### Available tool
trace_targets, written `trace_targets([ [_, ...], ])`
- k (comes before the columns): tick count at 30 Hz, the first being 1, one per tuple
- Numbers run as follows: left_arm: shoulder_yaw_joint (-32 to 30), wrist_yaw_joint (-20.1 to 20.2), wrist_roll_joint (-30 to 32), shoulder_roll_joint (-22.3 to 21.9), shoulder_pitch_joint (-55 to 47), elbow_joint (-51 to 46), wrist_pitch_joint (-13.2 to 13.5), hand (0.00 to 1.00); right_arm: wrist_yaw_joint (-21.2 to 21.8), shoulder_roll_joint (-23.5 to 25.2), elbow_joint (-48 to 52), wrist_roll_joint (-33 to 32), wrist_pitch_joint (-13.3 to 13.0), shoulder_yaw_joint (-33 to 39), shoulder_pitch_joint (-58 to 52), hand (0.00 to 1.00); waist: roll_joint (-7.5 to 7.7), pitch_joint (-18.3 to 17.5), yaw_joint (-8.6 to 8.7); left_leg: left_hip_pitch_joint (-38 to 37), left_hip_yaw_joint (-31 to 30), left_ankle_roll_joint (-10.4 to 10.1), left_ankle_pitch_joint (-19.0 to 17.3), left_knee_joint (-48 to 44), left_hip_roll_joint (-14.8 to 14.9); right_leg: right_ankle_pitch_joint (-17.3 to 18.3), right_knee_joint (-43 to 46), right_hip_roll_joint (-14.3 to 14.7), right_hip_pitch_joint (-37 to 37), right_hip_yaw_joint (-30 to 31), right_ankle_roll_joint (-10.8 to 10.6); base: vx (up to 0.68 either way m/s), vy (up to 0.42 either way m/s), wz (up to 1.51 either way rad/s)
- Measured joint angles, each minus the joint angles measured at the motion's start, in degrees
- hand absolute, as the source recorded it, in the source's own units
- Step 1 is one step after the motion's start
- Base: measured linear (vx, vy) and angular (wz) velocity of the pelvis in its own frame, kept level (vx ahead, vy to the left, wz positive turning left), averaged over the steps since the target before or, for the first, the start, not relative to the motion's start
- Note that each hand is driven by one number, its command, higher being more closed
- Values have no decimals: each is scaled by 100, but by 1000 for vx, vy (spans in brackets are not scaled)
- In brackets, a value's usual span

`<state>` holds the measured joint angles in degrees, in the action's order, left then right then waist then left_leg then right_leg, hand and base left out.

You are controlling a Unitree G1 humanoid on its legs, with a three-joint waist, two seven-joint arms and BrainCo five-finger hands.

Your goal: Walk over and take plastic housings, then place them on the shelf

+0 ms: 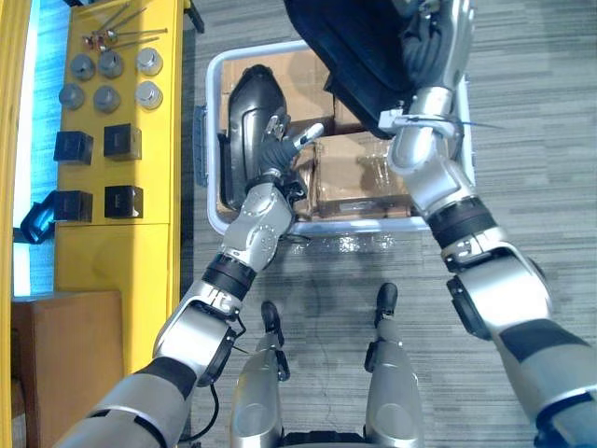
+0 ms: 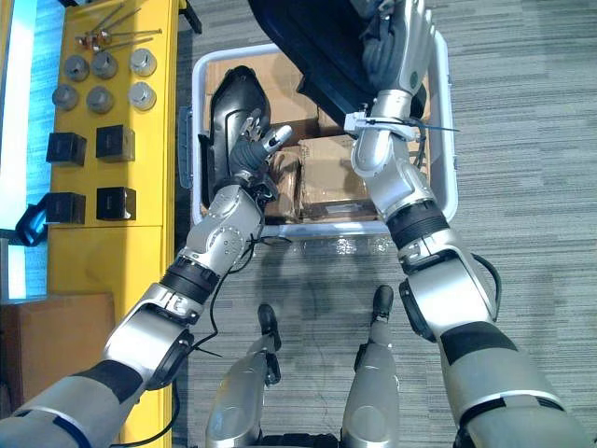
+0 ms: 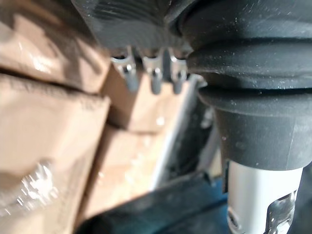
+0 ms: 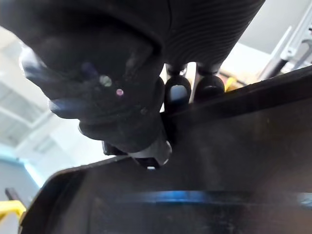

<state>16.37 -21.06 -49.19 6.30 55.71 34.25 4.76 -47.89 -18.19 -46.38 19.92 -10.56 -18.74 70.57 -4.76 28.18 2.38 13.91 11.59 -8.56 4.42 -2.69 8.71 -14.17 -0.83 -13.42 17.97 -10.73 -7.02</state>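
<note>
A white bin [image 1: 213, 191] stands on the floor ahead of me. It holds brown wrapped packages [image 1: 359, 173] and, at its left end, a black plastic housing [image 1: 247, 98]. My left hand [image 1: 277, 145] lies on that housing's right edge with its fingers [image 3: 153, 73] spread open. A second, larger black housing [image 2: 308, 37] is raised above the bin's far right corner. My right hand [image 2: 396, 42] is shut on its rim, and its fingers [image 4: 178, 90] hook over the dark edge [image 4: 219, 161].
A yellow shelf [image 1: 140, 233] runs along the left, carrying several metal cylinders [image 1: 110, 63], black cubes [image 1: 122, 142] and some screws at its far end. A cardboard box [image 1: 65, 364] sits at the lower left. Grey carpet surrounds the bin.
</note>
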Motion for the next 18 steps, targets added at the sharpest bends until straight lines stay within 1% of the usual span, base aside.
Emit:
trace_targets([
  [3,7,138,-111,-175,98,76,241,0,-1,67,1,-34,-68,-2,0,100,0,0,9,0,6,-22,0,-2,45,-9,-13,50,-1,0,12,2,-10,-4],
  [5,16,238,-268,-313,145,101,427,0,-3,202,2,-125,-84,-5,0,100,0,0,26,-3,11,-29,-1,-2,57,-11,-17,64,-1,4,14,0,0,0],
  [7,16,272,-277,-370,178,150,526,0,-3,254,2,-189,-84,-49,0,100,0,0,27,-6,14,-31,-2,-2,57,-12,-18,64,-3,7,15,0,0,0],
  [9,18,279,-276,-465,255,286,646,0,-3,418,2,-342,-87,-63,0,100,1,-1,25,-14,17,-32,-3,-3,57,-12,-21,64,-13,8,15,0,0,0],
  [12,19,244,-274,-466,263,368,733,0,-60,641,2,-361,-104,-83,0,100,4,-1,25,-43,35,-34,-5,-2,57,-12,-23,66,-22,30,15,4,9,-3],
  [14,20,241,-267,-460,264,462,733,0,-87,724,2,-377,-139,-186,0,100,13,-4,25,-73,59,-40,-10,-1,57,-12,-24,67,-32,50,15,8,14,-5],
  [16,61,194,-254,-463,262,598,709,0,-95,811,14,-395,-217,-293,0,100,47,6,30,-122,88,-45,-16,-1,58,-31,-92,73,-99,53,33,10,15,-4],
  [18,78,126,-224,-462,263,691,676,0,-100,927,23,-396,-218,-300,0,100,107,-20,27,-127,118,-62,-31,-3,66,-49,-139,83,-104,55,46,5,10,-7],
])
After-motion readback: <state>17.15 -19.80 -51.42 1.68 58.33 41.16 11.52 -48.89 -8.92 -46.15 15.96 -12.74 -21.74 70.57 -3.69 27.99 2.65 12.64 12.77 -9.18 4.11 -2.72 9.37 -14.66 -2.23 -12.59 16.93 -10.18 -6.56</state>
